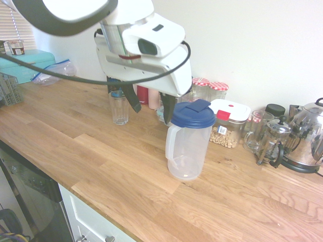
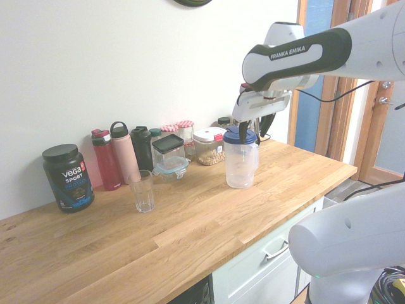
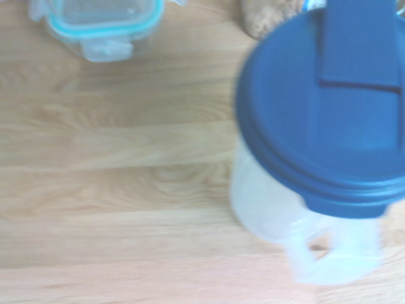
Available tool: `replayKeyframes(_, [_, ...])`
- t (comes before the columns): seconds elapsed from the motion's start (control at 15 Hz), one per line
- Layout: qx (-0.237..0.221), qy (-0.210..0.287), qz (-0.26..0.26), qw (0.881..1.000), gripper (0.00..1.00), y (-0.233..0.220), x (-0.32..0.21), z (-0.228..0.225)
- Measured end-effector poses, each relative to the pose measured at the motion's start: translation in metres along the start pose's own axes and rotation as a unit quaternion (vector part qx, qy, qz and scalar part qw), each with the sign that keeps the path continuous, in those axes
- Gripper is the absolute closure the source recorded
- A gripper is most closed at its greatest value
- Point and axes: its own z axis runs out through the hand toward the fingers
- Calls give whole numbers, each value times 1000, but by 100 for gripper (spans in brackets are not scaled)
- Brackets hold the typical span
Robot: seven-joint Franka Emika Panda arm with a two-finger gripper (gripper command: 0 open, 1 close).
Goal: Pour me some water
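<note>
Hovering above the wooden countertop (image 1: 101, 161), the gripper (image 1: 150, 103) hangs with its two dark fingers (image 1: 132, 98) spread wide and nothing between them, tilted steeply downward. Just below and beside it stands the clear plastic pitcher (image 1: 189, 146), upright on the counter, its blue lid (image 1: 193, 115) shut on top and its handle turned toward the counter's front edge in the first exterior view. From the other side, the second exterior view shows the same pitcher (image 2: 241, 161) with the fingertips just above the lid's rim, gripper (image 2: 253, 120) apart from it as far as can be judged. And there's the drinking glass (image 1: 119, 108), empty-looking and upright, well apart from the pitcher, out on open wood (image 2: 143, 190). Up close in the wrist view, the blue lid (image 3: 329, 101) fills the frame's side, blurred, with the pale handle (image 3: 329, 253) showing beneath it and a clear food box with a teal-edged lid (image 3: 101, 22) off at the corner. Along the wall sits a row of bottles (image 2: 123, 152), a dark protein tub (image 2: 68, 177), jars with checked lids (image 1: 209, 89) and a shiny kettle (image 1: 305, 138).
</note>
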Motion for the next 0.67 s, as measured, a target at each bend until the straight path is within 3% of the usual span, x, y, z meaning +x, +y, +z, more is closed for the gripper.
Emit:
replayKeyframes(0.47, [-11, -2, -13, 1000, 0, -3, 28, 62])
replayKeyframes(0.53, [-13, -4, -15, 1000, 100, -5, 32, 68])
replayKeyframes(0.67, [-17, -6, -17, 1000, 100, -7, 39, 75])
